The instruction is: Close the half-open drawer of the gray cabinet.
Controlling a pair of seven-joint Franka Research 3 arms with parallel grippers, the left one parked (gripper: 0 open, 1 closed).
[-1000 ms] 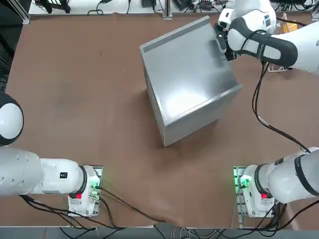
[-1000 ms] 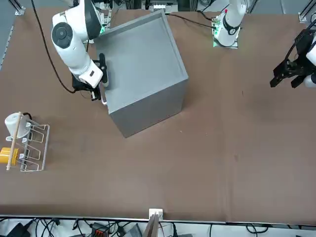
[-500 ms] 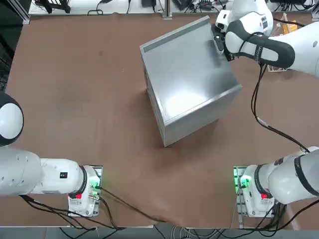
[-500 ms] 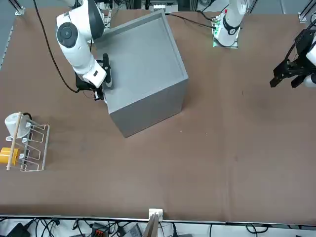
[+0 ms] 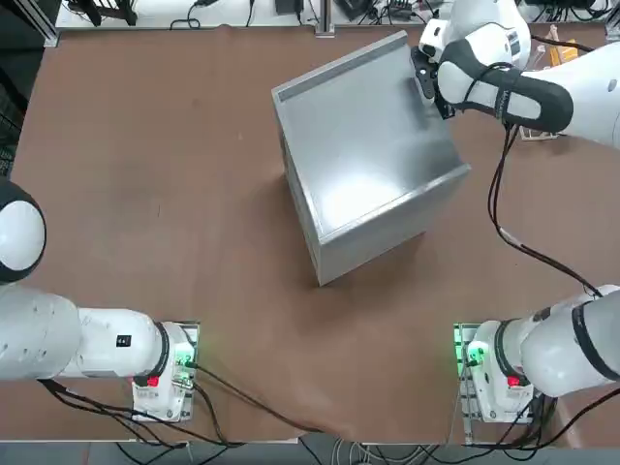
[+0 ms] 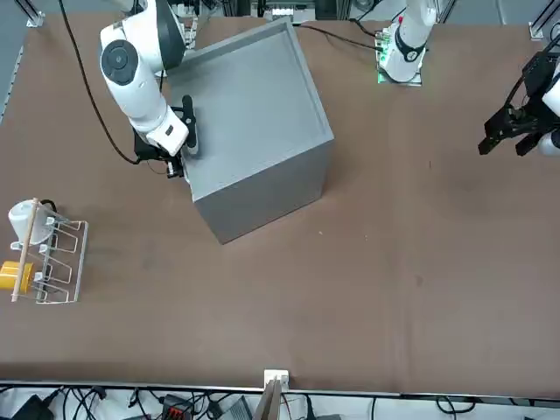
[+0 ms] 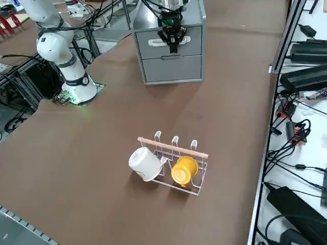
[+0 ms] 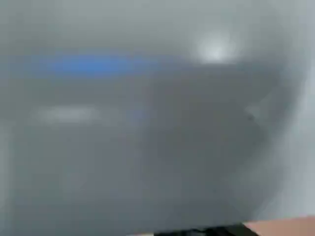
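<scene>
1. Find the gray cabinet (image 7: 169, 41) first: it stands toward the far right corner of the bench (image 7: 102, 168), turned at an angle to the edges. In the right side view its upper drawer (image 7: 169, 42) looks flush, or nearly flush, with the lower front, so you are likely at the end of the push.
2. Your right gripper (image 7: 172, 40) sits against that drawer front. I cannot tell whether the fingers are open or closed, so do not count on a grip; treat this as a flat push.
3. Press straight along the drawer's rails, square to the front. A slanted push would probably slide the whole cabinet.
4. Ease off once the front meets the frame, then back away straight.
5. Keep clear of the wire rack (image 7: 176, 163) with its cups.
</scene>
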